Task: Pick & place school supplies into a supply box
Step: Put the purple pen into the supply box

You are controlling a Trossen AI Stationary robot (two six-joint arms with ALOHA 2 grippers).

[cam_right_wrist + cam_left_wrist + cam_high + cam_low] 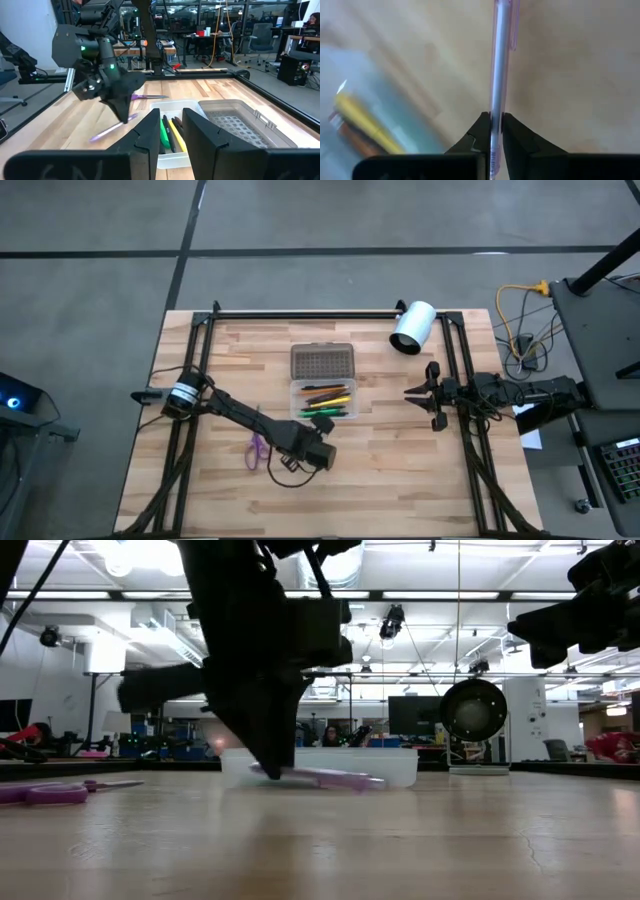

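Pinching a thin translucent pale-purple pen [499, 60] between its dark fingers, the left gripper [492, 131] sits low on the wooden table [400, 460], just off the near long edge of the clear rectangular plastic supply box [324, 399]. Yellow, orange and green pens lie inside that box, its greyish dotted lid [322, 362] folded back. Purple-handled scissors [257, 450] lie well left of the box. Right of the box, bare board stretches to the right gripper [418, 396], fingers spread, near the table's right rail.
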